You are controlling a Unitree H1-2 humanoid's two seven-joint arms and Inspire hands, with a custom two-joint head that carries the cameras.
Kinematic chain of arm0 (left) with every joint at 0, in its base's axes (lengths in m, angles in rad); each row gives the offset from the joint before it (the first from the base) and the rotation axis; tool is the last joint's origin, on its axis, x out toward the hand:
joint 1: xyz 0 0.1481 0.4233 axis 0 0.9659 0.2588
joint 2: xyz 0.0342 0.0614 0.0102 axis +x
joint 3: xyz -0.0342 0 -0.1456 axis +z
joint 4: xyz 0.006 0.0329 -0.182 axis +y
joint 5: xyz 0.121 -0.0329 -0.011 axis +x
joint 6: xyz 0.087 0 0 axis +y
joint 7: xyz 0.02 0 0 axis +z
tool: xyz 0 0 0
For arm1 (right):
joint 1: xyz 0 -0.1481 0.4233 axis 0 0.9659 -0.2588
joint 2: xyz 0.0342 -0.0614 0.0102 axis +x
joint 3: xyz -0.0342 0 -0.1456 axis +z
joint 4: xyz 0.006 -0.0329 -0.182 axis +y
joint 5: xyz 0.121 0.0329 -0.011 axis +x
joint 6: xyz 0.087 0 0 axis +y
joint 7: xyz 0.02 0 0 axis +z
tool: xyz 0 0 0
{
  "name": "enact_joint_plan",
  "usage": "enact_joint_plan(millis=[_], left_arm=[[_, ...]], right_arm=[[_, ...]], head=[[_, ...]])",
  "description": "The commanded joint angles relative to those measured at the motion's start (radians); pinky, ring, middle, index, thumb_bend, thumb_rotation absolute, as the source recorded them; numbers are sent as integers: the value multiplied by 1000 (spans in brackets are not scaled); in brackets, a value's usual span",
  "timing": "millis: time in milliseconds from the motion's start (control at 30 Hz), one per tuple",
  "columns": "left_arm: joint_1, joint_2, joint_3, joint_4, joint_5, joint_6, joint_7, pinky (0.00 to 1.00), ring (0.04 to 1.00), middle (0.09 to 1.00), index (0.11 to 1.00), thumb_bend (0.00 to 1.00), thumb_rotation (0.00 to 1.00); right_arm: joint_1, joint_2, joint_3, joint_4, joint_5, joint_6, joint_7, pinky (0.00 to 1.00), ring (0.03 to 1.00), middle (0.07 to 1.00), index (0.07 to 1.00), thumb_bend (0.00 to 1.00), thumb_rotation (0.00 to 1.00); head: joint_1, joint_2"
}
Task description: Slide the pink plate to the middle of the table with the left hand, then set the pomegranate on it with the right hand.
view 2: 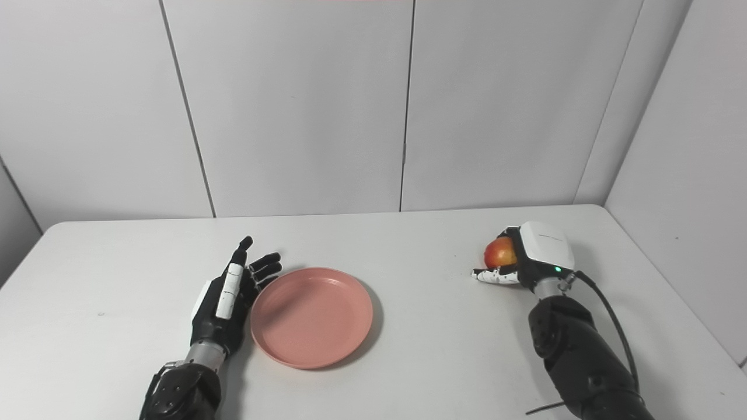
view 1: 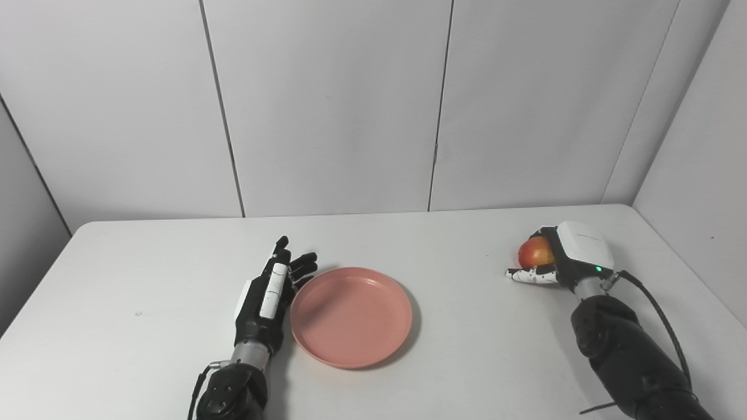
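Note:
The pink plate (view 1: 351, 315) lies flat near the middle of the white table (view 1: 146, 274), a little left of centre. My left hand (view 1: 269, 294) rests on its edge against the plate's left rim, fingers straight and apart, holding nothing. The pomegranate (view 1: 535, 252), red and yellow, sits on the table at the right. My right hand (view 1: 563, 256) is wrapped around it from the right side, thumb below it and fingers curled behind it. The far side of the fruit is hidden by the hand.
The table's far edge meets white wall panels (view 1: 327, 105). The table's right edge (view 1: 688, 268) runs close beside my right arm. A black cable (view 1: 659, 315) loops from the right wrist.

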Motion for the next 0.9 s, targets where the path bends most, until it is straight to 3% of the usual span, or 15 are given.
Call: enact_joint_plan(millis=[0, 400, 733, 867], left_arm=[[16, -5, -7, 11, 0, 53, 5, 768, 776, 749, 956, 934, 821], [18, -9, -7, -2, -1, 66, 6, 772, 782, 745, 959, 926, 820], [16, -9, -9, 1, 2, 63, 8, 764, 773, 743, 958, 928, 824], [16, -13, -11, -1, 7, 63, 15, 778, 777, 743, 956, 927, 816]], right_arm=[[-22, -1, 17, 18, 7, -48, -1, 266, 329, 411, 490, 527, 176], [-15, -16, 31, 15, 65, -69, 26, 223, 282, 356, 479, 511, 141], [-11, -23, 21, -101, 78, -19, 68, 223, 280, 359, 480, 511, 144], [-11, -26, 12, -154, 67, -34, 62, 223, 282, 367, 482, 511, 141]], head=[[2, 1], [5, 7], [7, 7], [15, 8]])
